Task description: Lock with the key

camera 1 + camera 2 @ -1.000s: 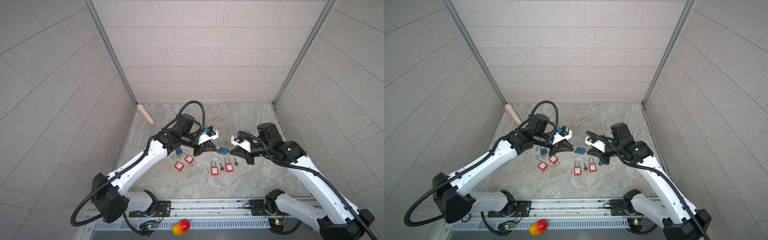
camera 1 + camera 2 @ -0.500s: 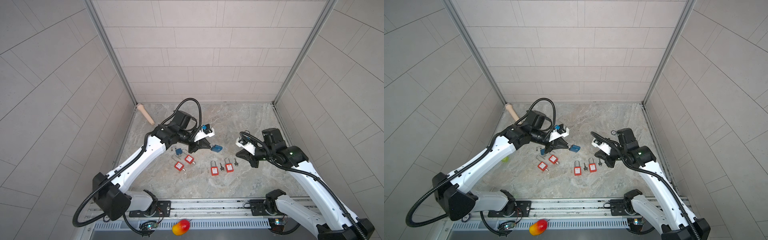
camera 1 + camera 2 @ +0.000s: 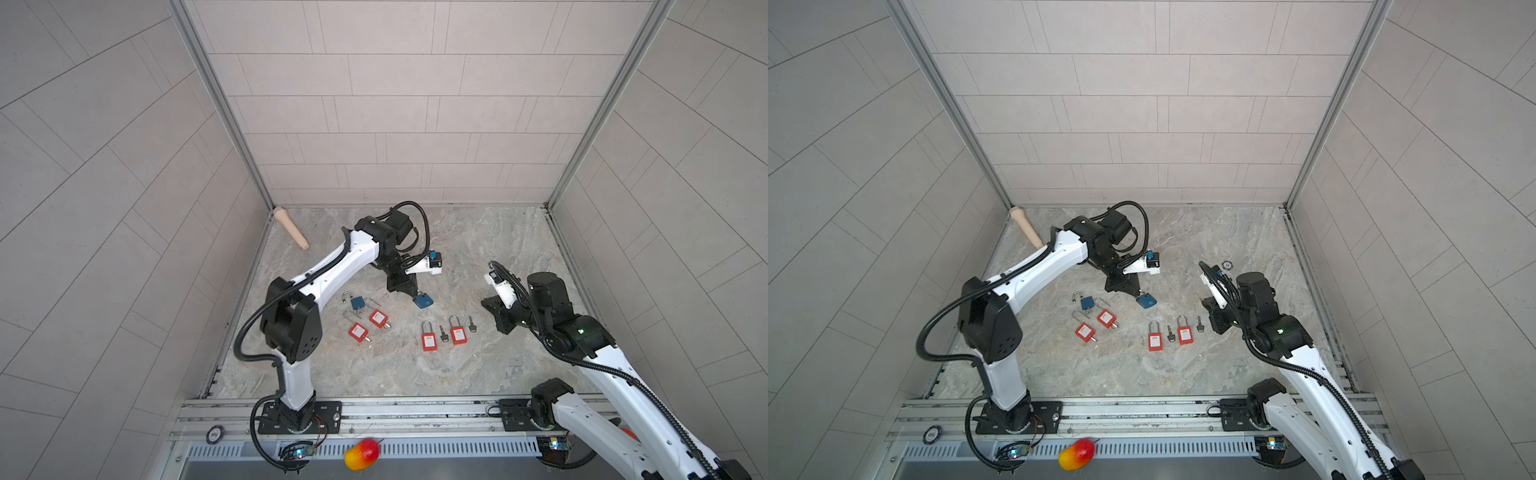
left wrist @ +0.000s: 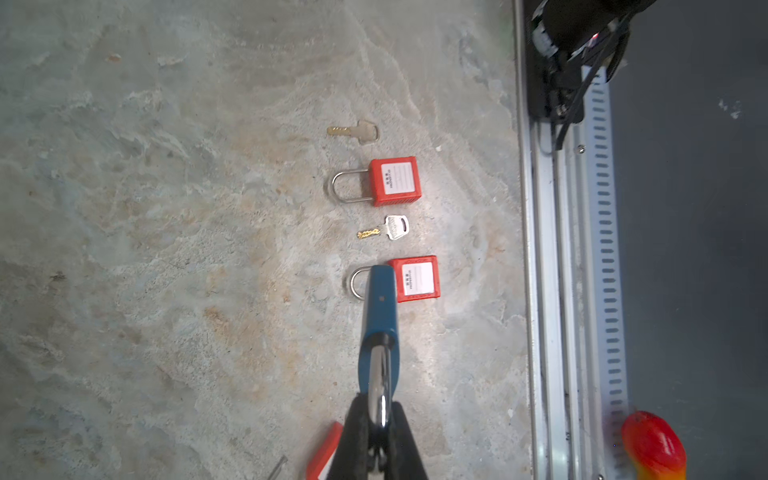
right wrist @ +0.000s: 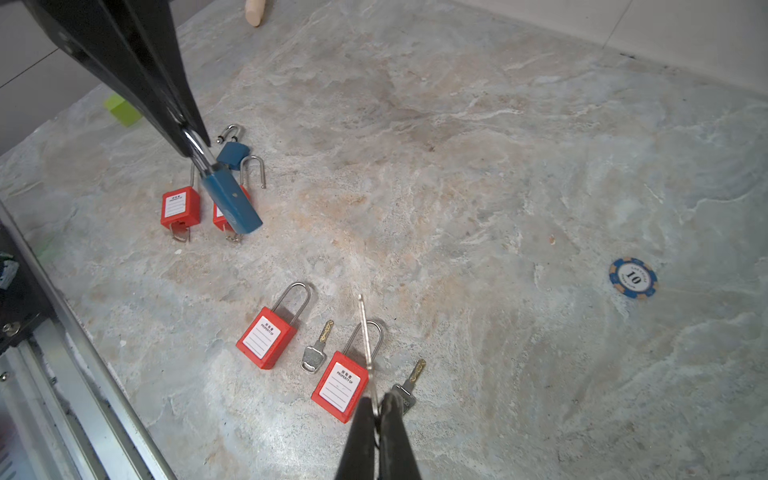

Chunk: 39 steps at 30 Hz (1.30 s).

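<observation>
1. Your left gripper (image 4: 378, 415) is clenched on the steel shackle of the blue padlock (image 4: 380, 299), which hangs body-down over the middle of the worktop (image 3: 478, 232).
2. Your right gripper (image 5: 376, 405) is pinched shut on the thin key (image 5: 365, 332) by its head, blade free, nearer the worktop's right edge, well apart from the padlock.
3. Expect a rigid, fairly heavy padlock that may swing on its smooth shackle. The light, slick key could twist, so grip its flat head squarely.
</observation>
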Each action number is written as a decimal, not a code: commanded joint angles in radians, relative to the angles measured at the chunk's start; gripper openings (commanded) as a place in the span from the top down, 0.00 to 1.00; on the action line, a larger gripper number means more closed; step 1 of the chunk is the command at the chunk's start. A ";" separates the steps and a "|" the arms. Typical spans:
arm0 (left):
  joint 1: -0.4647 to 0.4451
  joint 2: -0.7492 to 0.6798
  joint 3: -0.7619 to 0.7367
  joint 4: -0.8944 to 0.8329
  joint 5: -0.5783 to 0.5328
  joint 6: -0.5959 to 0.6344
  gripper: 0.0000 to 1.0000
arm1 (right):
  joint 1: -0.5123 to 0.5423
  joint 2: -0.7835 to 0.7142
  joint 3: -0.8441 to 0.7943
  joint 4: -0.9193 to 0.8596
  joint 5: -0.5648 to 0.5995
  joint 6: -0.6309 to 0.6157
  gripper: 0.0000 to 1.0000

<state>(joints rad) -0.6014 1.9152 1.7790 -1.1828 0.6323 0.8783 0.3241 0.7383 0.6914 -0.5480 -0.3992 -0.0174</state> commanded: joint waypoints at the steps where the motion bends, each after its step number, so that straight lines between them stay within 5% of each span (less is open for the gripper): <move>1: -0.002 0.105 0.135 -0.160 -0.034 0.096 1.00 | 0.045 -0.031 -0.046 0.083 0.124 0.133 1.00; 12: -0.043 0.329 0.281 -0.220 -0.070 0.118 1.00 | 0.234 0.003 -0.177 0.212 0.300 0.261 1.00; 25: -0.090 0.436 0.338 -0.216 -0.088 0.120 0.99 | 0.300 0.084 -0.248 0.304 0.339 0.342 1.00; 39: -0.124 0.442 0.329 -0.081 -0.292 0.050 0.70 | 0.315 0.142 -0.260 0.388 0.362 0.340 1.00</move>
<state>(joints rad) -0.7132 2.3508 2.0922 -1.2919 0.3965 0.9302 0.6331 0.8707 0.4274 -0.1822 -0.0681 0.3050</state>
